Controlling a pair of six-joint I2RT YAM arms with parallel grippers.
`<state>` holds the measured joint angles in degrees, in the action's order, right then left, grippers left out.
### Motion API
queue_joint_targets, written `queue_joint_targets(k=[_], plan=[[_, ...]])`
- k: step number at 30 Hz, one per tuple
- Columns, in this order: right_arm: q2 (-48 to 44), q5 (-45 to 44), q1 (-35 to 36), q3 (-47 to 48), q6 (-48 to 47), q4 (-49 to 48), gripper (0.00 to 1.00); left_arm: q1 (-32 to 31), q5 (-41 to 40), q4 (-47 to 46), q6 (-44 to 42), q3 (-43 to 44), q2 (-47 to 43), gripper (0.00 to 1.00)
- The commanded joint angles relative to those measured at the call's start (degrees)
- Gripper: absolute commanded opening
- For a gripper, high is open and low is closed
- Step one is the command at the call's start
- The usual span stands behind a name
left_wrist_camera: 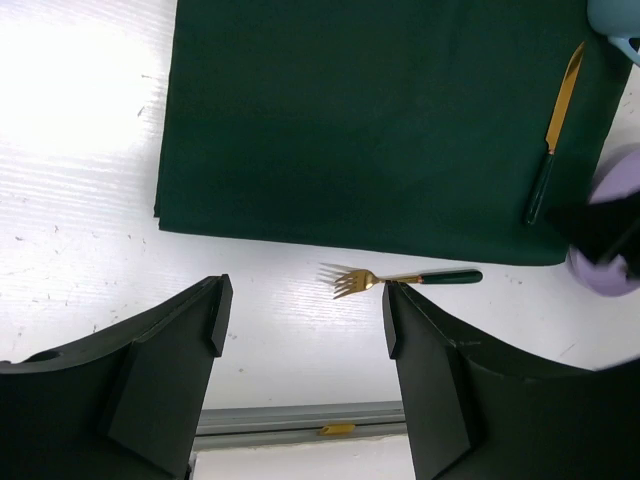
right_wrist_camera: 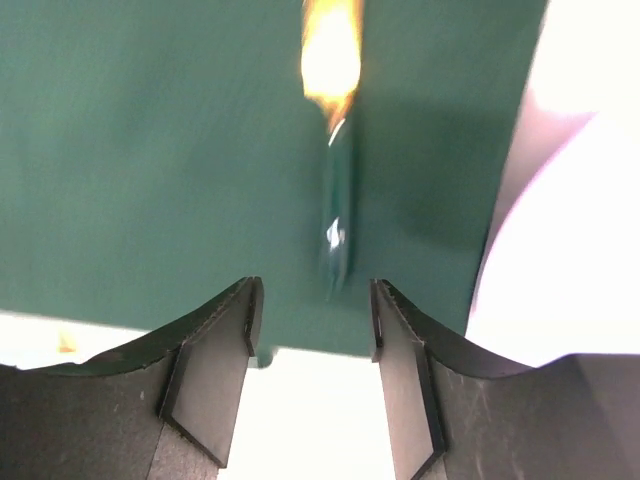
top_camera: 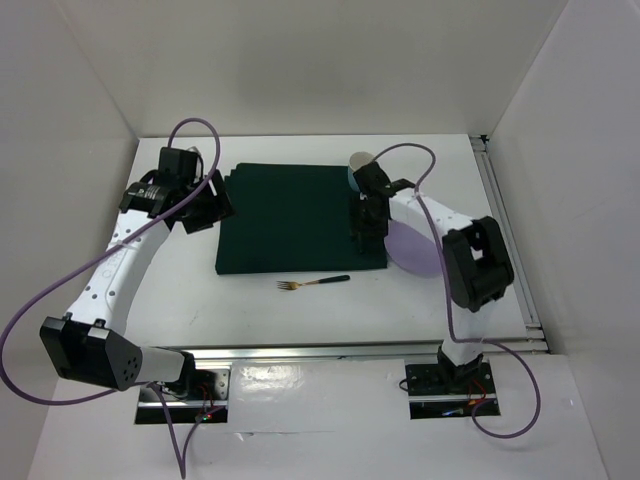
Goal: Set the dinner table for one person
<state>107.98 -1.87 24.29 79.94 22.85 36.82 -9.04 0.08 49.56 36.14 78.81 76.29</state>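
Dinner table (top_camera: 300, 310), a big flat white top, lies under both claws. It shows bare white all around the dark green cloth mat (top_camera: 290, 215). The widest bare strip is on the near side of the mat, reaching to the grey metal rail (top_camera: 350, 350) at the table's edge. White walls stand close on the left, far and right sides.

The right claw (right_wrist_camera: 314, 295) is partly open and holds nothing. It hangs over the near right corner of the mat. Just past its two black fingers (right_wrist_camera: 215, 370), a knife with a gold blade and dark green handle (right_wrist_camera: 337, 230) lies on the mat, close to the mat's right edge. The knife looks blurry in the right wrist view, and I cannot tell if the fingers touch it. A round, flat, light purple plate (top_camera: 412, 250) lies on the table just off the mat's right edge. A light blue cup (top_camera: 358, 165) stands at the far right corner of the mat.

The left claw (left_wrist_camera: 305, 300) is spread wide and holds nothing. It hangs by the left edge of the mat, up off the table. A gold fork with a dark green handle (left_wrist_camera: 400, 279) lies flat on the white top just off the mat's near edge.
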Motion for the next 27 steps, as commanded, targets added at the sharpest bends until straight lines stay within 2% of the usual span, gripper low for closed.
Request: queue_joint_targets(k=[1,5,10,13,21,27], plan=[[-10.5,0.02,5.14,-5.74,-6.48,-0.77,0.57,-0.01,-0.95,-0.61,-1.24,2.58,-0.53,0.79],[-15.34,2.22,13.22,-13.05,-16.76,-4.03,0.57,-0.01,-1.48,-0.61,-1.25,3.2,-0.53,0.79],[-15.35,2.22,18.68,-15.43,-19.59,-7.81,0.6,-0.01,-0.69,-0.61,-1.25,3.2,0.0,0.79],[-13.77,4.32,18.68,-14.65,-20.74,-9.65,0.65,-0.01,-0.69,-0.61,-1.25,2.67,-0.52,0.79],[-7.44,8.46,19.21,-10.78,-23.12,-10.19,0.65,-0.01,-1.83,-0.08,-1.25,2.67,-1.58,0.79],[-4.72,10.83,19.21,-11.3,-23.12,-11.33,0.65,-0.01,-1.83,0.45,-1.25,2.67,-1.58,0.79]])
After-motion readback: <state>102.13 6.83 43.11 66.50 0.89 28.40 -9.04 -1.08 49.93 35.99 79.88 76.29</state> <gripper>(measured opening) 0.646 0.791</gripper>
